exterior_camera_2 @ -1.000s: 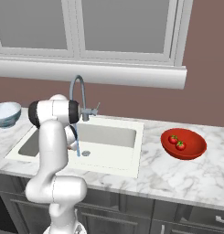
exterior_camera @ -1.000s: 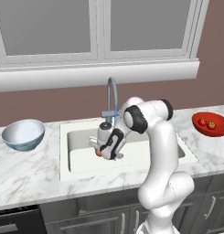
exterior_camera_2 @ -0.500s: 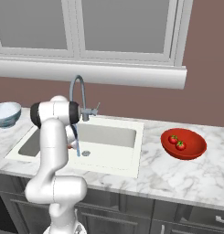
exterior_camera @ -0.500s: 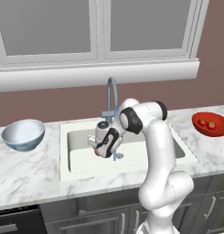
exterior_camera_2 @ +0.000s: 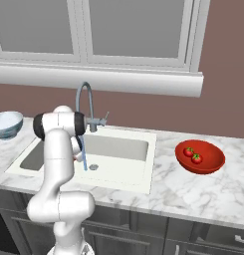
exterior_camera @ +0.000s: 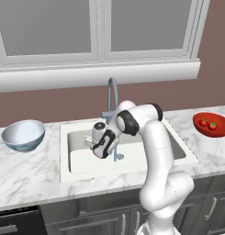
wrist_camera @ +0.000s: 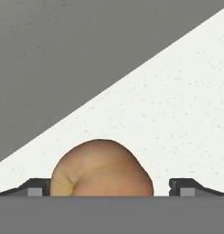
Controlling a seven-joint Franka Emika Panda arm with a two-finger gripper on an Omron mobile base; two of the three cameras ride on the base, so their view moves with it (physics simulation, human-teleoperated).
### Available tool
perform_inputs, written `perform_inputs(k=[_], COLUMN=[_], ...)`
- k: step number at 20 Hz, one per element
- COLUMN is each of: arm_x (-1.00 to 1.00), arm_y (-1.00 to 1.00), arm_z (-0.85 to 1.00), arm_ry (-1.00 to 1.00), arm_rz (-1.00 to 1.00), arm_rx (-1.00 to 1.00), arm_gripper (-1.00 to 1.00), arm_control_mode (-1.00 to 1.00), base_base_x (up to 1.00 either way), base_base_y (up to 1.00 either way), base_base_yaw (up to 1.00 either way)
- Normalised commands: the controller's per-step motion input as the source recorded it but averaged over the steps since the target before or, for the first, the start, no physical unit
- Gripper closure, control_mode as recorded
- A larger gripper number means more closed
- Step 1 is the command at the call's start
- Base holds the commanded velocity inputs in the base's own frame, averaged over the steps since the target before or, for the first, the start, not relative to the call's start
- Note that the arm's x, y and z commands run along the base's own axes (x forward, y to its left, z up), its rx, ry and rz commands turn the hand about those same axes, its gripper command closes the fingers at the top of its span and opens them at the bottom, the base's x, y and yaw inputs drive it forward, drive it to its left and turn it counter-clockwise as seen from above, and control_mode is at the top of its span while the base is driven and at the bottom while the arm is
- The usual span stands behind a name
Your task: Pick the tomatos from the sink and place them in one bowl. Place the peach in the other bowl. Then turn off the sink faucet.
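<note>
My gripper (exterior_camera: pixel 93 146) reaches down into the white sink (exterior_camera: pixel 137 158), left of the drain, open around the orange-tan peach (wrist_camera: pixel 102 169), which sits between the two fingertips (wrist_camera: pixel 40 186). Both tomatoes (exterior_camera: pixel 204 122) (exterior_camera_2: pixel 188 151) lie in the shallow red bowl (exterior_camera: pixel 217 133) (exterior_camera_2: pixel 213 165) on the counter to the right. The deep white and pale blue bowl (exterior_camera: pixel 23 135) (exterior_camera_2: pixel 5 124) stands on the counter left of the sink. A thin stream of water (exterior_camera: pixel 115 153) (exterior_camera_2: pixel 84 159) runs from the grey gooseneck faucet (exterior_camera: pixel 112 92) (exterior_camera_2: pixel 83 97).
The faucet's side lever (exterior_camera_2: pixel 104 117) points right behind the basin. My arm (exterior_camera: pixel 150 137) arches over the sink's middle, close to the spout. A window sill (exterior_camera: pixel 100 75) runs along the wall above the marble counter (exterior_camera: pixel 26 170).
The gripper has shifted slightly left inside the sink, open around the peach. The bowls and tomatoes have not moved.
</note>
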Motion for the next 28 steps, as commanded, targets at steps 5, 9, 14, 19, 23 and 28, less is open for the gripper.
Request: perform_inputs(k=[5, 9, 14, 19, 23, 28], arm_x=[0.0, 0.0, -0.13, -0.28, -0.36, -0.42], arm_y=[0.0, 0.0, -0.04, -0.18, -0.09, 0.0], arm_z=[-0.38, -0.06, 0.16, 0.45, 0.38, 0.4], arm_ry=[0.01, 0.0, 0.0, -0.01, -0.05, -0.07], arm_rz=[-0.01, 0.0, 0.0, 0.0, 0.0, 0.0], arm_rx=[0.0, 0.0, 0.01, 0.01, 0.01, 0.0], arm_gripper=[1.0, 1.0, 1.0, 1.0, 1.0, 1.0], arm_control_mode=[-1.0, -1.0, -1.0, -1.0, -1.0, -1.0], base_base_x=[0.0, 0.0, 0.0, 0.0, 0.0, 0.0], base_base_y=[0.0, 0.0, 0.0, 0.0, 0.0, 0.0], base_base_yaw=[0.0, 0.0, 0.0, 0.0, 0.0, 0.0])
